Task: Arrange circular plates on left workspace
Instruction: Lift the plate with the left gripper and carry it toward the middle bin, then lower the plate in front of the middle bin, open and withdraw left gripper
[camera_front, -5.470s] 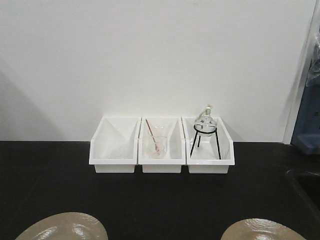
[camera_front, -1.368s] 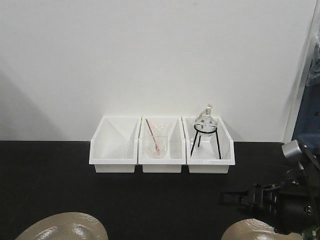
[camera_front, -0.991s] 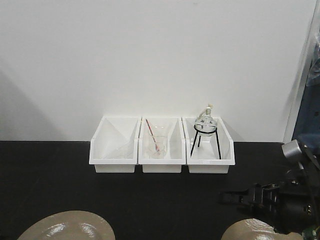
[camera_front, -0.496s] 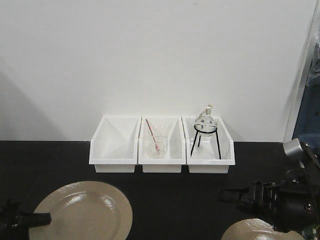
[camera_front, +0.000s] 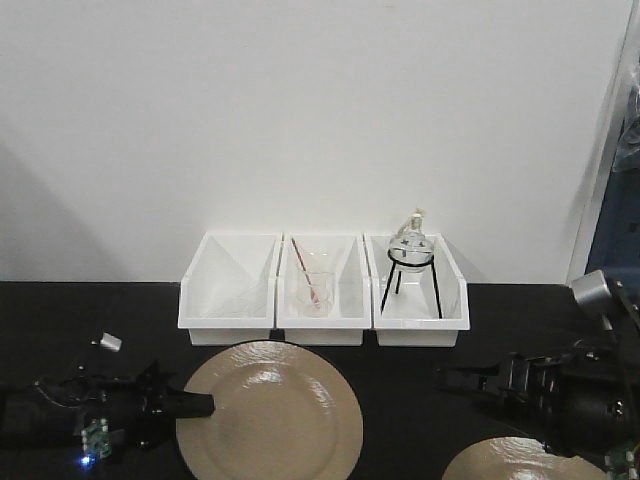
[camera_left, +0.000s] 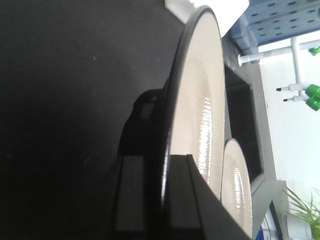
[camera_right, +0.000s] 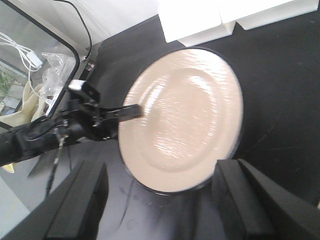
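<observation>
Plate (camera_front: 270, 415) pinched at its 9 o'clock rim by left tool (camera_front: 197, 404); second plate (camera_front: 525, 462) at 5 o'clock from wide-open right tool (camera_front: 447, 380), nearer that arm.

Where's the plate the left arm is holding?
Front view: the plate is left of centre over the black countertop, just before the left white bin and middle white bin, left gripper clamped on its left rim.

Bright, even lighting. Glare streaks the glossy plate (camera_front: 270, 410); a soft shadow dims the far wall (camera_front: 60, 220) at left. The held plate is slightly blurred in the right wrist view.
</observation>
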